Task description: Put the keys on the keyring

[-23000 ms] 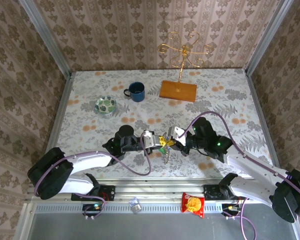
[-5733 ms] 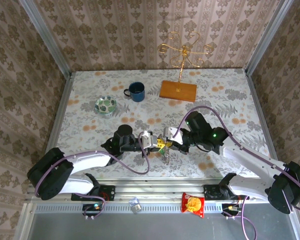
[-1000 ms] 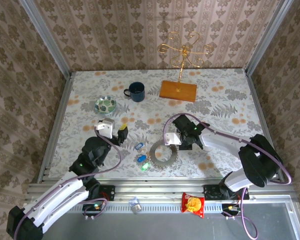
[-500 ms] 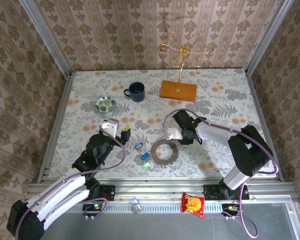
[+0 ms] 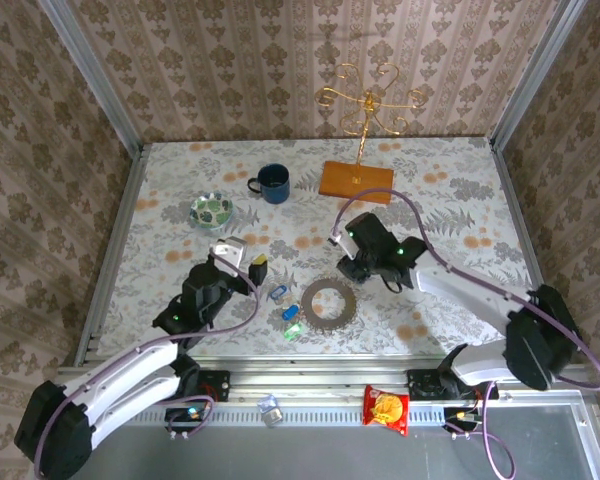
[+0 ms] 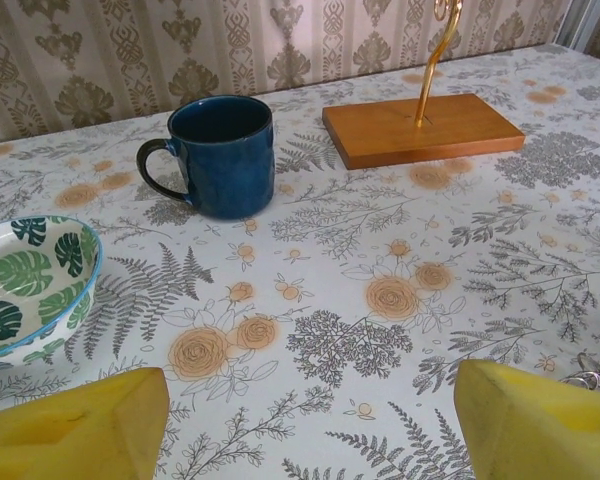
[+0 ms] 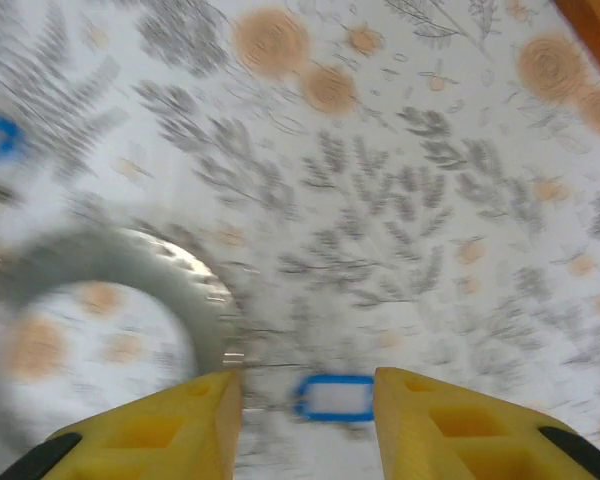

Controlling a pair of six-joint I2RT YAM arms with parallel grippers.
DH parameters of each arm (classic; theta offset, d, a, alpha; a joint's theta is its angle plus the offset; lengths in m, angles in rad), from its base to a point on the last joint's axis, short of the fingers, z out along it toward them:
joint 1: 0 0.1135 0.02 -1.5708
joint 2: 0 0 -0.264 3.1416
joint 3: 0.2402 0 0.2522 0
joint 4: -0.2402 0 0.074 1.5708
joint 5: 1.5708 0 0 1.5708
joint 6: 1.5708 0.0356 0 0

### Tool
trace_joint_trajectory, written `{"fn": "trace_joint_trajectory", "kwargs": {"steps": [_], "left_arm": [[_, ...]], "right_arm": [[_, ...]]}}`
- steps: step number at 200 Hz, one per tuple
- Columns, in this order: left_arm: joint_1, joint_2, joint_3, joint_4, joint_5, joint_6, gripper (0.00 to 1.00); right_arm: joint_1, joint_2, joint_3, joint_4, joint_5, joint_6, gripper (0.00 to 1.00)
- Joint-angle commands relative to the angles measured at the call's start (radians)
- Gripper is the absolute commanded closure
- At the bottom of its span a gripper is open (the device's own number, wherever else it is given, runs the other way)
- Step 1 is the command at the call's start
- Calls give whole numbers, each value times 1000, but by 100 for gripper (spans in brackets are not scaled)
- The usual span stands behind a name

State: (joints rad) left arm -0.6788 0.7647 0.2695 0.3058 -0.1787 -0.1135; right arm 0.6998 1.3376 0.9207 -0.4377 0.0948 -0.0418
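Note:
The grey beaded keyring (image 5: 327,304) lies flat near the table's front. Left of it lie two blue-tagged keys (image 5: 277,292) (image 5: 289,313) and a green-tagged one (image 5: 291,331). My right gripper (image 5: 354,268) hovers just behind the ring's right side, tilted down. In the blurred right wrist view its yellow jaws (image 7: 305,420) stand open over a blue key tag (image 7: 335,397) lying on the cloth, with the keyring (image 7: 150,255) to the left. My left gripper (image 5: 243,263) is open and empty, left of the keys; its yellow fingers (image 6: 80,440) frame bare cloth.
A blue mug (image 5: 273,183) (image 6: 225,155) and a green-leaf dish (image 5: 211,211) (image 6: 25,280) stand at the back left. A gold hook stand on a wooden base (image 5: 356,181) (image 6: 423,128) is at the back centre. A snack packet (image 5: 386,408) lies below the table edge.
My right gripper has opened and come lower, over a blue-tagged key on the cloth. The left arm has shifted left, to the left of the keys.

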Motion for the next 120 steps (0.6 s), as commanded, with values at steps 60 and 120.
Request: {"fn": "trace_joint_trajectory", "kwargs": {"steps": [60, 120], "left_arm": [[5, 122, 30, 157, 35, -76, 25], [5, 89, 30, 129, 25, -81, 26]], "right_arm": [[180, -106, -164, -117, -222, 1061, 61], [185, 41, -137, -107, -330, 1095, 65]]}}
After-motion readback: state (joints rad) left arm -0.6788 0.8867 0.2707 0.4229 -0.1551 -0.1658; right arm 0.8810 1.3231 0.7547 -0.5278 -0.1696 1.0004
